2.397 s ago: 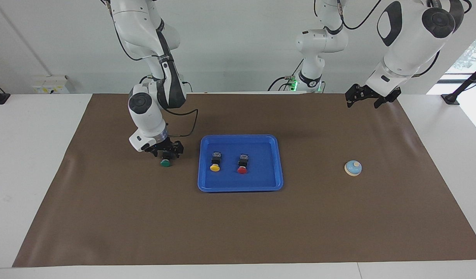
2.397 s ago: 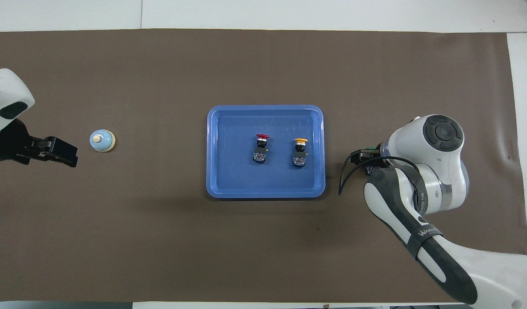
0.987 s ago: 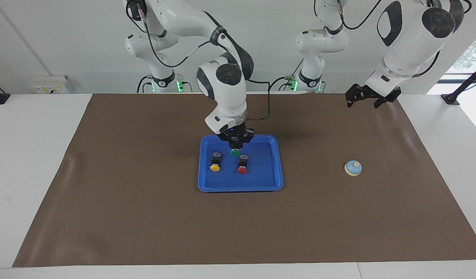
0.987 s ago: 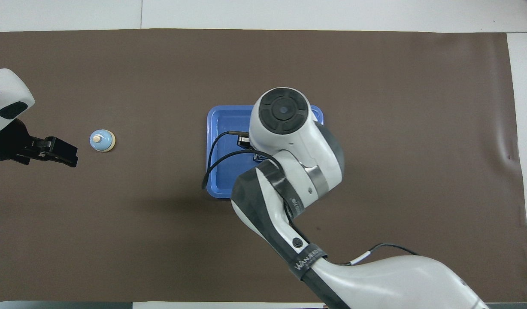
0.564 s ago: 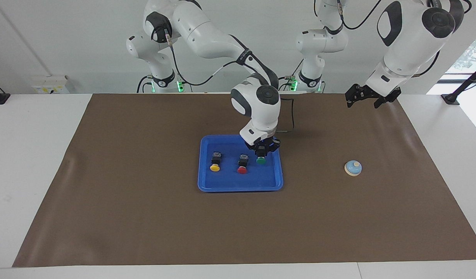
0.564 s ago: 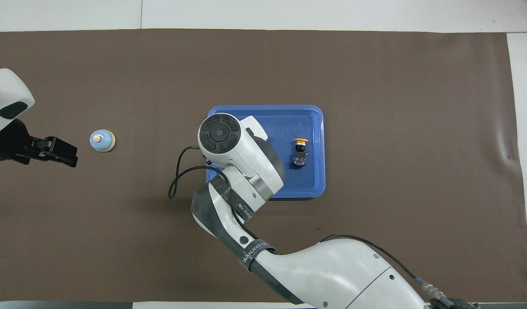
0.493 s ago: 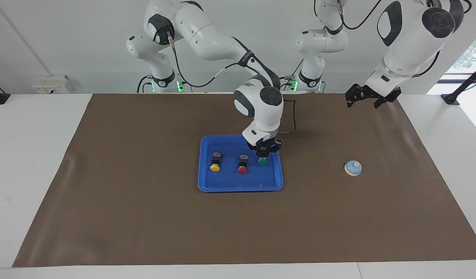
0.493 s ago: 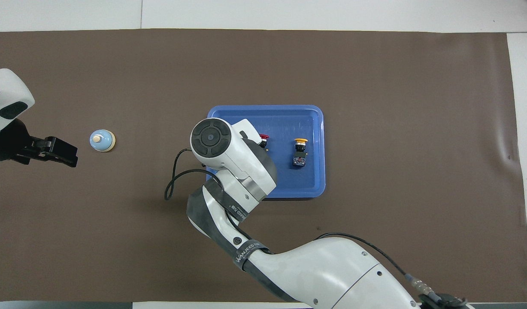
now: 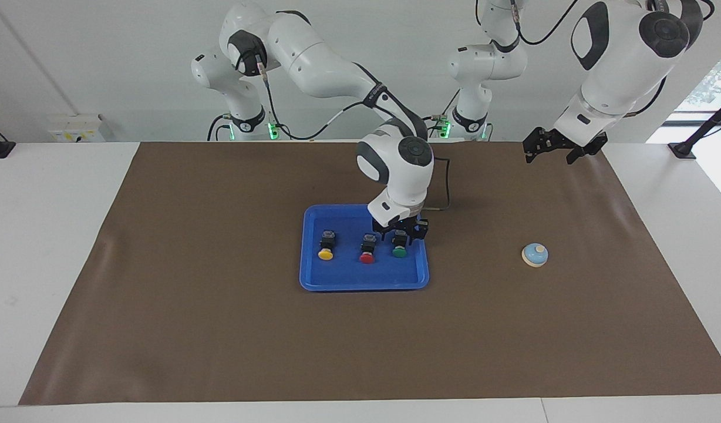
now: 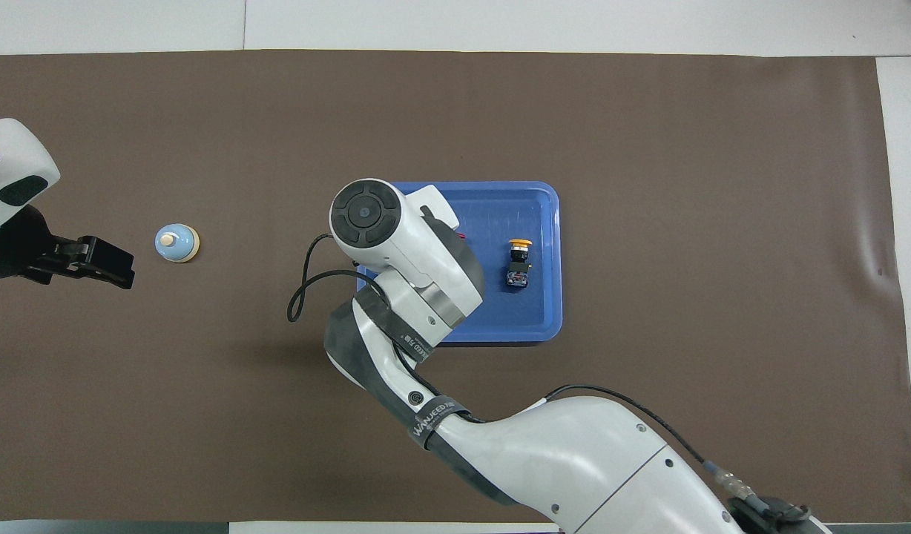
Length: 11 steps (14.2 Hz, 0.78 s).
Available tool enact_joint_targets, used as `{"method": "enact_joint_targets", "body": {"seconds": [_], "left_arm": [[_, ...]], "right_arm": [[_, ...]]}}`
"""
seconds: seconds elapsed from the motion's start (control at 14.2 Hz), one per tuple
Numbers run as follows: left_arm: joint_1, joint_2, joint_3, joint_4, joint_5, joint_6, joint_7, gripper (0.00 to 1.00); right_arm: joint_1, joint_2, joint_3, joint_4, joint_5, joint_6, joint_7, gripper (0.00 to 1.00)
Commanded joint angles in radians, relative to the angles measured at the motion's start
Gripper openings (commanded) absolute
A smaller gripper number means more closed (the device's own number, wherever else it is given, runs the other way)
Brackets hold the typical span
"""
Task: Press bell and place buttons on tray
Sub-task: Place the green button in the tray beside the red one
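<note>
A: Facing view. Shallow bright blue plastic tray [image 9: 363, 281] sits mid-mat on the brown table cover [image 9: 219, 329]. Three black-bodied push-button switches lie in a row in it: yellow-capped button [image 9: 326, 247] toward the right arm's end, red-capped button [image 9: 367, 251] in the middle, green-capped button [image 9: 400, 247] toward the left arm's end.

B: Right gripper?

A: Right gripper [image 9: 400, 234] is low over the green-capped button, black fingers [image 9: 386, 233] spread to either side of its body, jaws apart. Whether a fingertip touches the body, cannot tell. Cap points away from the robots.

B: Bell and the other arm?

A: Small call bell with light blue dome and cream knob [image 9: 535, 255] stands on the mat, well apart from the tray, toward the left arm's end. Left gripper [image 9: 553, 149] waits in the air over the left arm's end of the mat, jaws apart, nothing in them.

B: Overhead view?

A: Right arm's white wrist covers the red and green buttons; only a sliver of red shows. Yellow-capped button [image 10: 518, 261] lies clear in the tray [image 10: 548, 311]. Bell [image 10: 176, 243] sits just beside the left gripper [image 10: 105, 262], not touching it.
</note>
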Motion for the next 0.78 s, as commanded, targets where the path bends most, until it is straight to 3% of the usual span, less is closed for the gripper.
{"method": "enact_joint_targets", "body": {"seconds": [0.0,0.07,0.35,0.7], "left_arm": [[-0.001,-0.006,0.002,0.008,0.009,-0.011,-0.009,1.00],[-0.001,-0.006,0.002,0.008,0.009,-0.011,-0.009,1.00],[-0.001,-0.006,0.002,0.008,0.009,-0.011,-0.009,1.00],[-0.001,-0.006,0.002,0.008,0.009,-0.012,-0.009,1.00]], "right_arm": [[-0.033,-0.097,0.011,-0.013,-0.015,-0.037,-0.003,1.00],[-0.053,-0.140,0.008,-0.039,-0.015,-0.047,-0.039,1.00],[-0.229,-0.453,0.009,-0.311,-0.014,-0.061,-0.350,1.00],[-0.454,-0.717,0.008,-0.493,-0.014,-0.241,-0.708,1.00]]}}
